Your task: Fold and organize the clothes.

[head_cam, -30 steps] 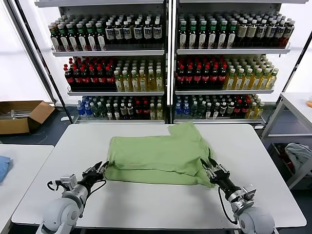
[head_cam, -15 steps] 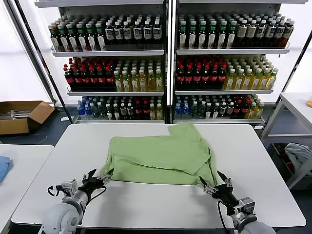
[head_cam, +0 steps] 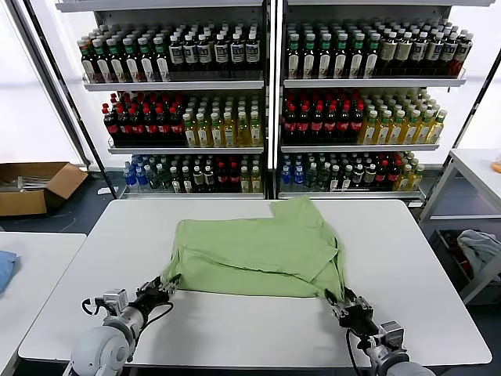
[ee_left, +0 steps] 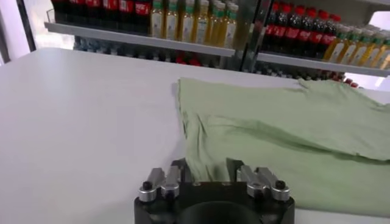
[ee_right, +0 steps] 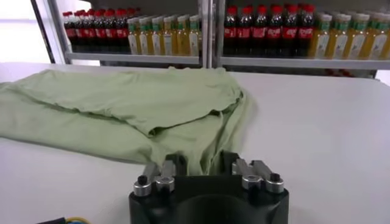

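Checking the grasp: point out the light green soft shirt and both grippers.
Light green soft shirt [head_cam: 258, 251], head view, middle of the cloth.
Left gripper [head_cam: 162, 285], head view, at the fingertips.
Right gripper [head_cam: 338, 302], head view, at the fingertips.

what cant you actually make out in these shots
- Shirt: the collar, buttons and print side is not visible in any view; only plain green fabric shows.
- Left gripper and right gripper: fabric lies between the jaws in both wrist views, but the tips are covered by cloth and the gripper bodies, so the bite depth is unclear.
- Bottle labels on the shelves: too small to read in the head view.
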Controlling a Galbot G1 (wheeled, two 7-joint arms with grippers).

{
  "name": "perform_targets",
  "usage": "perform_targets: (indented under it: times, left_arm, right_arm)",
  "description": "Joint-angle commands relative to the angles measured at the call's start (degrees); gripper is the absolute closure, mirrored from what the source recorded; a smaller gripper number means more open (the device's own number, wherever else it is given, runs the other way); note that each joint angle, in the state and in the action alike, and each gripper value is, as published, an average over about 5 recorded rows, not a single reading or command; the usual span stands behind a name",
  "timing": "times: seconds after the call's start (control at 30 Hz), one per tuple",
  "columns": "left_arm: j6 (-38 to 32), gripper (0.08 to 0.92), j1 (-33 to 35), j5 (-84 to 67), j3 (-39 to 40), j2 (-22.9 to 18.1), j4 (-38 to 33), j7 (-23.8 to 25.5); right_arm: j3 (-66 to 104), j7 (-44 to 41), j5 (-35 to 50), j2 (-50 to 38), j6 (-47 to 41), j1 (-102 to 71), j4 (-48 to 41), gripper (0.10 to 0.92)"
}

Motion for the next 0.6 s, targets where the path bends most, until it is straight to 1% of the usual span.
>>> perform_targets:
  times: [0.03, 0.17, 0.23, 0.3, 0.43, 0.6]
  left_arm:
    - [0.6, 0.674, 0.4, 0.2, 0.1, 0.6, 0.1, 2.6]
    - [0.9, 0.786, 0.8, 0.2, -0.2, 0.9, -0.1, 3.0]
    - [1.0, 0.846, 0.9, 0.3, -0.3, 1.1, -0.2, 3.0]
    - [1.0, 0.888, 1.3, 0.3, -0.5, 1.3, -0.6, 3.0]
    - [1.5, 0.907, 3.3, 0.3, -1.2, 2.0, -3.1, 2.5]
    - [2.2, 0.907, 10.1, 0.3, -3.2, 2.7, -9.2, 1.3]
  right_arm:
    - [-0.2, 0.7, 0.6, -0.1, -1.0, -0.3, 0.1, 0.735]
    - [-0.1, 0.6, 1.1, -0.3, -1.1, -0.6, 0.6, 0.847]
    - [-0.1, 0.6, 1.2, -0.3, -1.2, -0.7, 0.7, 0.874]
    - [-0.1, 0.6, 1.3, -0.4, -1.2, -0.8, 1.0, 0.885]
    - [0.2, 0.6, 1.6, -0.8, -1.4, -2.3, 2.9, 0.885]
    - [1.8, 0.6, 1.7, -1.4, -1.6, -8.0, 8.1, 0.885]
